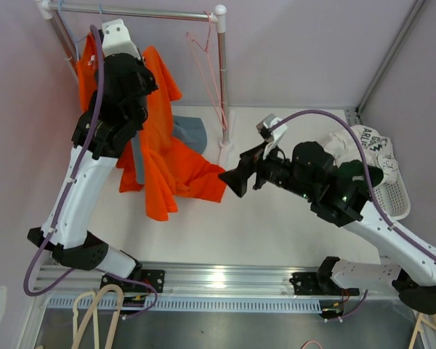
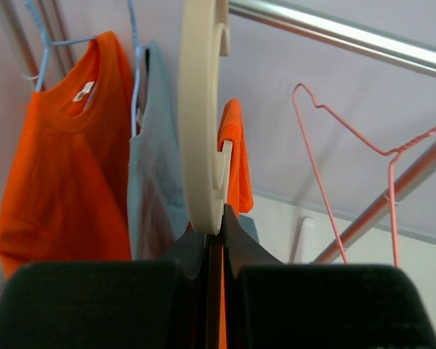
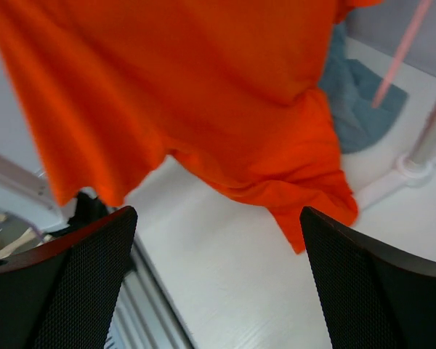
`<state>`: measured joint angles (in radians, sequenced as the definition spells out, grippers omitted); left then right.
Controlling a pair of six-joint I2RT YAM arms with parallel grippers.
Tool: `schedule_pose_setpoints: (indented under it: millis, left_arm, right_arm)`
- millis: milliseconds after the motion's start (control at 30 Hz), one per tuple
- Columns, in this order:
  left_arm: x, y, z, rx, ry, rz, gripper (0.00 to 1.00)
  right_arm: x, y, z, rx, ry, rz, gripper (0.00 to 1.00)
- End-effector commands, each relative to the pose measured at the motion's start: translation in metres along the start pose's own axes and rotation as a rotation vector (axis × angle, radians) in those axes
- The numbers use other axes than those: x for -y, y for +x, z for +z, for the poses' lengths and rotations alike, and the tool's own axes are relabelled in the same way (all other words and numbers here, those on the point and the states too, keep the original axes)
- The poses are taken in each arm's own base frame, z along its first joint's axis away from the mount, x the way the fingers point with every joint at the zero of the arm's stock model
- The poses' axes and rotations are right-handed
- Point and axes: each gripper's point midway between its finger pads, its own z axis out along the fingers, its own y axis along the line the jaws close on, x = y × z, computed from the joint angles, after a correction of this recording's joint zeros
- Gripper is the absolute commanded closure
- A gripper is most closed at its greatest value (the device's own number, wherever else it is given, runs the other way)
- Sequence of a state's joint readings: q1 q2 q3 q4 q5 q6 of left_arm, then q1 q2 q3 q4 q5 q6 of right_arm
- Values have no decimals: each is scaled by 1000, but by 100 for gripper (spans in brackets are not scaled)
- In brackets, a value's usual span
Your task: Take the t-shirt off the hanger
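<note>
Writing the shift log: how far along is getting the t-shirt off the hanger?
Done: left gripper clamps the cream hanger, orange t-shirt hanging from it. In hand: right gripper, open, faces the shirt's lower edge, gripping nothing. Left: grab the fabric and pull it off the hanger.

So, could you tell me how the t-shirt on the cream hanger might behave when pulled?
Probably floppy: the orange t-shirt hangs in loose folds. Likely light, since the left claw alone holds up its cream hanger. It may bunch in the open right claw.
</note>
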<state>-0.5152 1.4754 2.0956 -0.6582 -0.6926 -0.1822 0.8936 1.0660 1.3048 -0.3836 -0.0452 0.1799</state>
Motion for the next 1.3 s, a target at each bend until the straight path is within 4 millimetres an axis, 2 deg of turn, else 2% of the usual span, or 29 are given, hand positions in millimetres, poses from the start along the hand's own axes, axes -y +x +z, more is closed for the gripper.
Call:
schedule_pose_setpoints:
  millis: [0, 67, 133, 200, 300, 400, 500, 533, 567, 600, 667, 700, 733, 900, 967, 1000, 1033, 1100, 1267]
  left_arm:
    - [-18, -5, -6, 39, -154, -47, 99]
    - [-19, 0, -6, 47, -218, -46, 99]
    - [-15, 2, -6, 50, -236, -47, 99]
    - [-13, 6, -6, 52, -264, -43, 99]
    - [-14, 10, -6, 51, -343, -5, 99]
    - [-7, 4, -9, 76, -375, 25, 99]
    - [0, -2, -13, 95, -381, 48, 99]
    - [1, -4, -14, 103, -375, 36, 99]
    - [3, -4, -14, 104, -372, 39, 99]
    - [3, -7, -16, 107, -368, 48, 99]
    - [5, -10, -16, 121, -367, 27, 99]
    - [4, -11, -16, 121, -366, 44, 99]
    - [5, -13, -16, 128, -362, 49, 99]
    - [14, -6, -2, 133, -341, 40, 99]
    - [22, 8, 12, 103, -331, 79, 99]
    - [21, 13, 19, 92, -344, 98, 99]
    - [21, 4, 20, 105, -347, 63, 99]
    - [25, 13, 32, 89, -347, 68, 99]
    - [25, 13, 40, 88, -337, 59, 99]
  right_arm:
    - [-41, -20, 7, 86, -103, -37, 1]
    - [-65, -20, 9, 100, -165, -45, 1]
    - [-80, -18, 12, 108, -203, -53, 1]
    - [-87, -26, 16, 143, -163, -48, 1]
    - [-101, -24, 30, 137, -179, -44, 1]
    - [-107, -24, 48, 161, -156, -57, 1]
    - [-104, -20, 69, 176, -107, -61, 1]
    - [-101, -20, 74, 179, -86, -66, 6]
    - [-97, -24, 78, 190, -52, -67, 11]
    - [-94, -18, 87, 177, -24, -86, 24]
    - [-88, -13, 95, 151, 18, -103, 59]
    - [-85, -18, 97, 154, 46, -96, 77]
    - [-84, -17, 97, 148, 54, -95, 100]
    - [-88, -8, 79, 136, 74, -110, 100]
    - [-92, -9, 69, 142, 81, -114, 100]
    - [-100, -7, 64, 141, 71, -118, 100]
    - [-98, -7, 58, 147, 85, -117, 100]
    - [-104, -5, 50, 143, 79, -119, 100]
    - [-101, 2, 31, 129, 106, -120, 100]
